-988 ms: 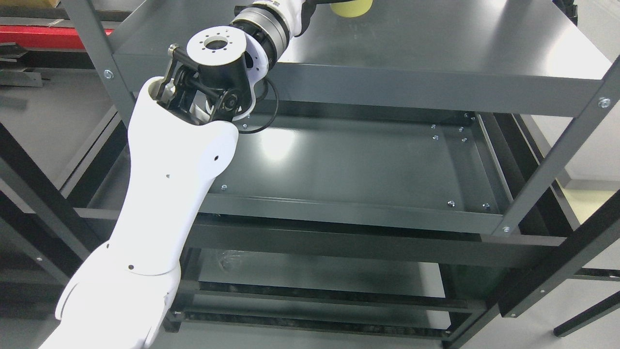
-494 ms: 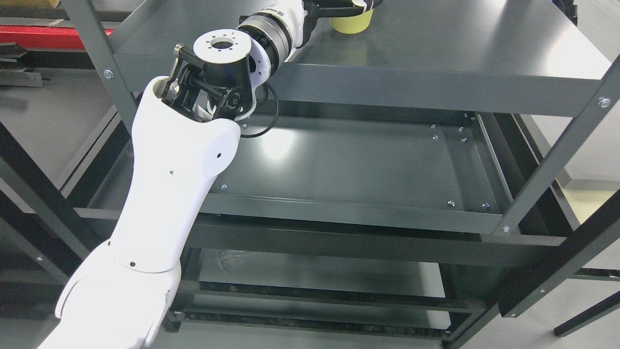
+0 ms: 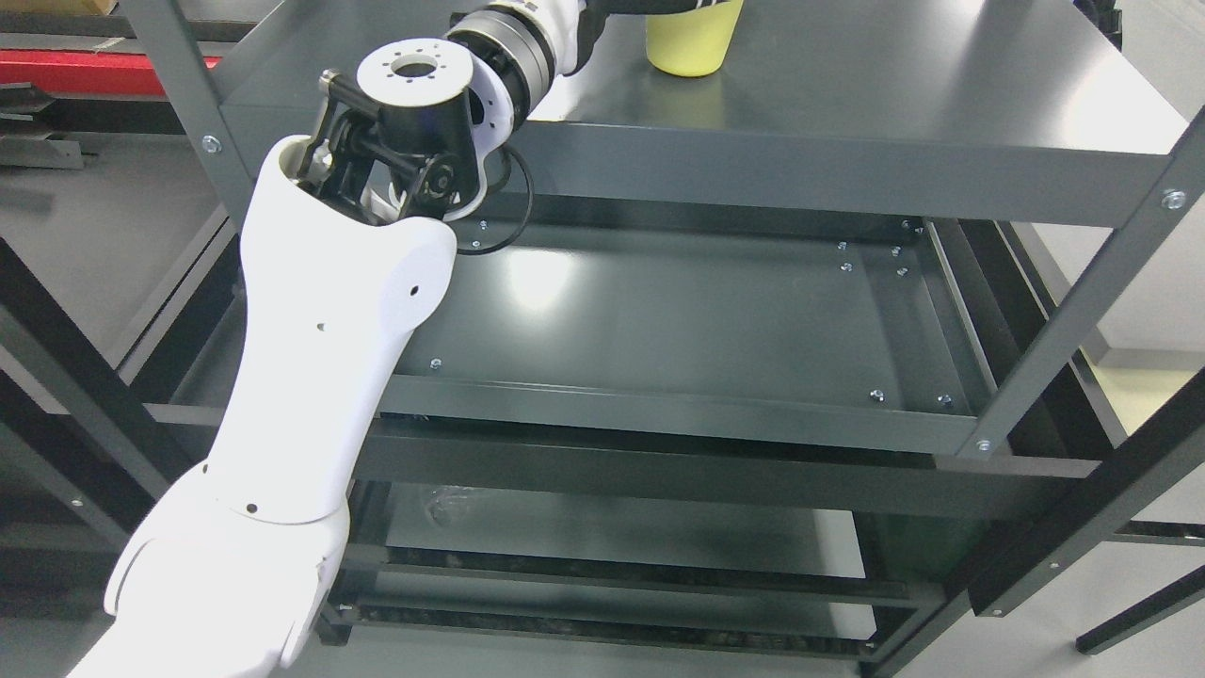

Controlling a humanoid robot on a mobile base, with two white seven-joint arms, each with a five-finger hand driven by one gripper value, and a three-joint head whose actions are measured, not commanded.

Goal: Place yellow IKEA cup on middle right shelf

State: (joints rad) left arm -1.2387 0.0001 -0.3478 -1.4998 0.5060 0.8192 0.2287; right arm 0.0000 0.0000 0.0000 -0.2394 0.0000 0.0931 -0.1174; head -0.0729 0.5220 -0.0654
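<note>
Yellow plastic cup (image 3: pixel 692 42) stands upright on the dark grey metal top shelf (image 3: pixel 894 85), its rim cut off by the frame. The left hand (image 3: pixel 659 6) seems to be letting go of it from the side, though barely visible. Leave the cup on the top shelf and draw the open left hand away.

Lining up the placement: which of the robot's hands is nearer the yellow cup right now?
Left. The left arm reaches up over the top shelf to the yellow cup; its hand is cut off by the picture's upper edge at the cup's rim. The right arm is not in view.
</note>
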